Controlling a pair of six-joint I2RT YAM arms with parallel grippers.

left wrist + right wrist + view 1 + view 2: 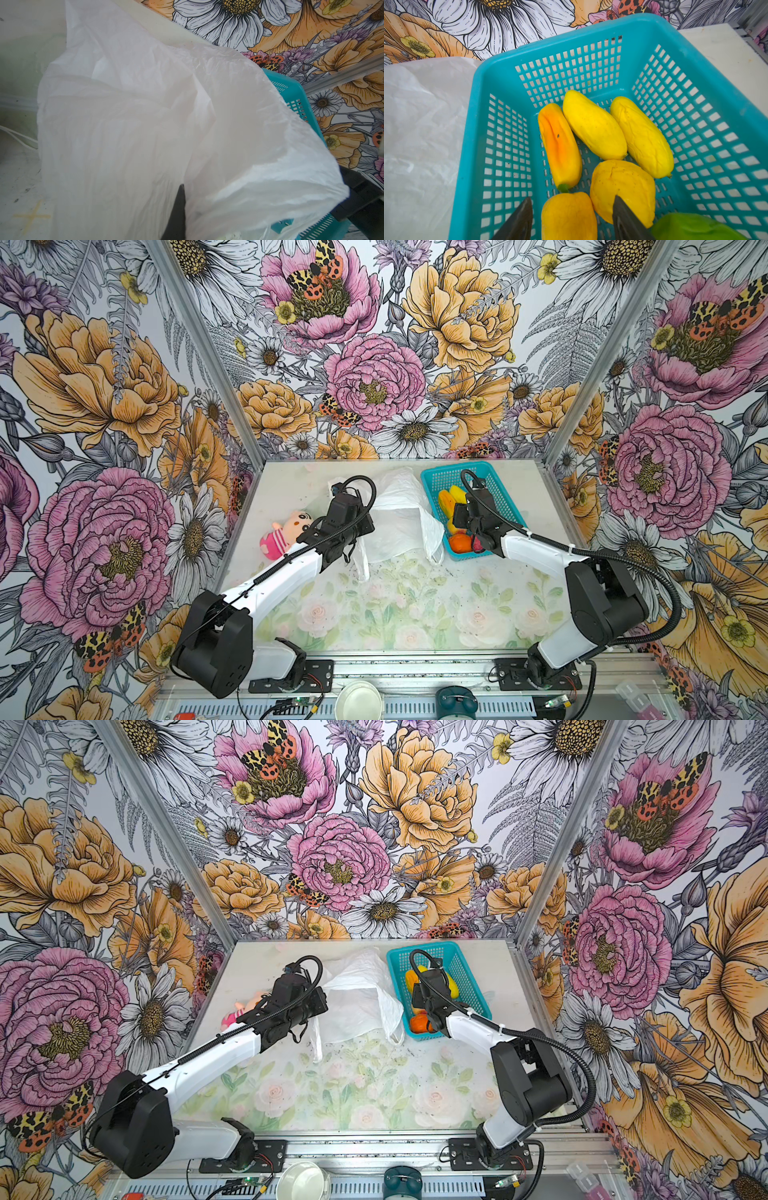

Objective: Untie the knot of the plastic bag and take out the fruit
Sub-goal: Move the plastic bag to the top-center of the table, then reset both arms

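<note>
Yellow/orange long fruit (593,124) parallel, tips twd basket (654,22) back wall.

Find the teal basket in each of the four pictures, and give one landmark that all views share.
In a top view: the teal basket sits right of centre, beside the white plastic bag.
In a top view: same spot, slightly nearer the middle.
Left wrist: only its teal wall peeks from behind the bag.
Right wrist: it fills most of the picture, with fruit inside.
Shared landmark: the bag beside it.
</note>
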